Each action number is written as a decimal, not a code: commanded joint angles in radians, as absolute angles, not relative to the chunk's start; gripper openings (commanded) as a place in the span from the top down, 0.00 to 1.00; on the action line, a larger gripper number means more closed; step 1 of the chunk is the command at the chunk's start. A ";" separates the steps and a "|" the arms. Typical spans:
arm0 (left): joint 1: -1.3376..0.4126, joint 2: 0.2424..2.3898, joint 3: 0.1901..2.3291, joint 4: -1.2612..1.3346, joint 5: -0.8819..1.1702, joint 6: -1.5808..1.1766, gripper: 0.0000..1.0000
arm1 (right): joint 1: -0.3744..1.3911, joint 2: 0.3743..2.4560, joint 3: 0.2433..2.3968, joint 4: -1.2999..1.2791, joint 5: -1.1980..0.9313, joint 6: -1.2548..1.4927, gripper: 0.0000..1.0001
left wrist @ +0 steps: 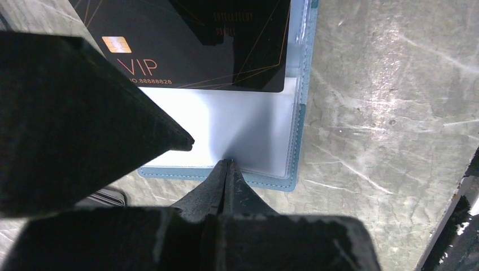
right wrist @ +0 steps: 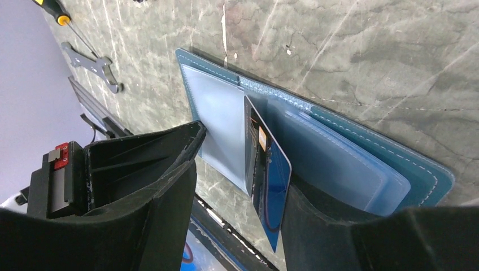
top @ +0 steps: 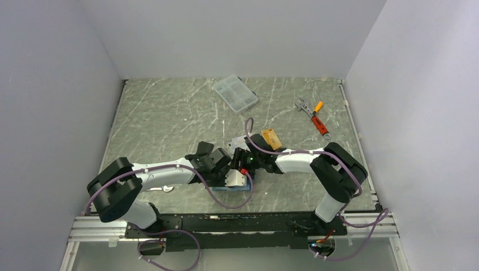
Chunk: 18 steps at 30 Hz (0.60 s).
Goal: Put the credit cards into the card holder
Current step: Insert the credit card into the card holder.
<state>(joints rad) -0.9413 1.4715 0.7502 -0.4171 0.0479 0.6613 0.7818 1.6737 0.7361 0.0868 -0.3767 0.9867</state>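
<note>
The teal-blue card holder (left wrist: 294, 141) lies open on the table, its clear sleeves (left wrist: 243, 130) spread out. A black credit card (left wrist: 197, 45) with gold "VIP" print sits partly inside one sleeve. In the right wrist view the same credit card (right wrist: 270, 175) stands on edge between sleeves of the card holder (right wrist: 395, 164). My right gripper (right wrist: 243, 179) is open around it, and the card leans against one finger. My left gripper (left wrist: 227, 165) is shut on the near edge of a clear sleeve. An orange-gold credit card (top: 271, 138) lies behind the arms.
A clear compartment box (top: 235, 93) sits at the back centre. A wrench (top: 303, 104) and an orange-handled screwdriver (top: 318, 119) lie at the back right. The black table rail (left wrist: 460, 220) runs just beside the holder.
</note>
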 commanded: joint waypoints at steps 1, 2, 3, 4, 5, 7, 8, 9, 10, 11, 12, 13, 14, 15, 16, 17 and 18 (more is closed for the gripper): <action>-0.933 1.492 0.717 -0.435 0.035 0.666 1.00 | 0.805 1.731 0.722 -0.129 -0.233 0.957 0.43; -0.934 1.490 0.718 -0.437 0.035 0.666 1.00 | 0.810 1.734 0.733 -0.152 -0.225 0.956 0.43; -0.934 1.488 0.717 -0.437 0.035 0.667 1.00 | 0.812 1.733 0.740 -0.173 -0.213 0.953 0.43; -0.934 1.488 0.717 -0.437 0.034 0.667 1.00 | 0.813 1.725 0.741 -0.186 -0.210 0.949 0.43; -0.934 1.488 0.715 -0.437 0.034 0.669 1.00 | 0.813 1.709 0.738 -0.196 -0.209 0.947 0.42; -0.934 1.487 0.712 -0.436 0.034 0.669 1.00 | 0.810 1.674 0.726 -0.209 -0.206 0.943 0.41; -0.933 1.486 0.711 -0.434 0.034 0.670 1.00 | 0.809 1.657 0.721 -0.211 -0.211 0.940 0.41; -0.933 1.488 0.710 -0.434 0.034 0.670 1.00 | 0.810 1.645 0.716 -0.215 -0.215 0.940 0.41; -0.933 1.491 0.712 -0.435 0.034 0.669 1.00 | 0.809 1.632 0.713 -0.214 -0.223 0.938 0.41; -0.933 1.491 0.713 -0.435 0.034 0.669 1.00 | 0.809 1.620 0.709 -0.213 -0.230 0.937 0.41; -0.933 1.492 0.713 -0.436 0.035 0.668 1.00 | 0.810 1.610 0.706 -0.215 -0.232 0.936 0.41; -0.933 1.494 0.715 -0.438 0.035 0.667 1.00 | 0.810 1.601 0.706 -0.215 -0.237 0.934 0.41; -0.933 1.495 0.717 -0.438 0.035 0.667 1.00 | 0.806 1.595 0.707 -0.219 -0.242 0.930 0.42; -0.933 1.493 0.717 -0.437 0.034 0.667 1.00 | 0.804 1.589 0.710 -0.220 -0.244 0.925 0.43; -0.933 1.493 0.717 -0.438 0.034 0.666 1.00 | 0.804 1.585 0.707 -0.217 -0.245 0.926 0.46; -0.933 1.493 0.720 -0.439 0.035 0.665 1.00 | 0.801 1.583 0.703 -0.210 -0.251 0.928 0.49; -0.933 1.495 0.723 -0.443 0.034 0.664 1.00 | 0.801 1.584 0.699 -0.201 -0.255 0.929 0.52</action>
<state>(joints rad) -0.9375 1.4635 0.7414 -0.4129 0.0441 0.6651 0.8066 1.5906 0.7387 -0.0761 -0.2947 0.9638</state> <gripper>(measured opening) 0.009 0.522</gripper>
